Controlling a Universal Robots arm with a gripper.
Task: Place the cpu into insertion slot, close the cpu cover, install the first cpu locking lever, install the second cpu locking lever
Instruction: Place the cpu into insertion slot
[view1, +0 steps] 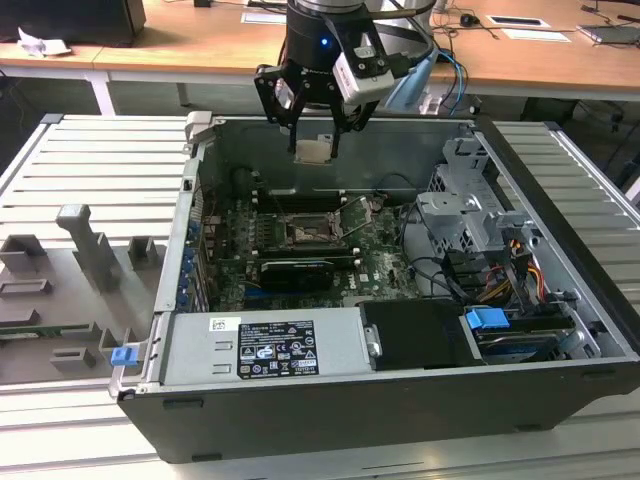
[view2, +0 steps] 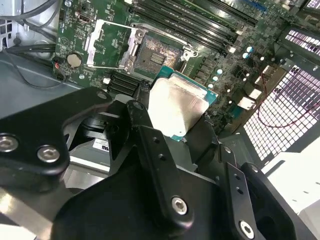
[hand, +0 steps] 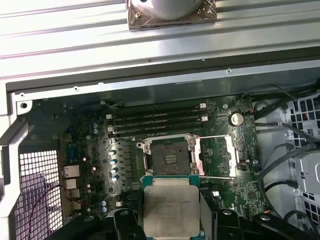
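My gripper (view1: 314, 150) hangs over the back of the open computer case, shut on the cpu (view1: 314, 151), a flat square chip with a pale metal top. In both wrist views the cpu (view2: 175, 107) (hand: 171, 210) sits between the black fingers (view2: 145, 130) (hand: 125, 220), held clear above the motherboard. The insertion slot (hand: 170, 157) (view2: 157, 56) (view1: 305, 235) lies bare below it. The cpu cover (hand: 215, 155) (view2: 107, 42), a silvery frame plate, is swung open to one side of the slot. A thin lever rod (hand: 220, 176) sticks out along the cover's edge.
A grey power supply box (view1: 265, 345) with a black label fills the case's front. A drive cage (view1: 470, 220), cables and a blue connector (view1: 488, 322) crowd the exterior view's right. Memory slots (hand: 155, 120) run beside the socket. A grey fixture tray (view1: 80, 260) lies outside the case.
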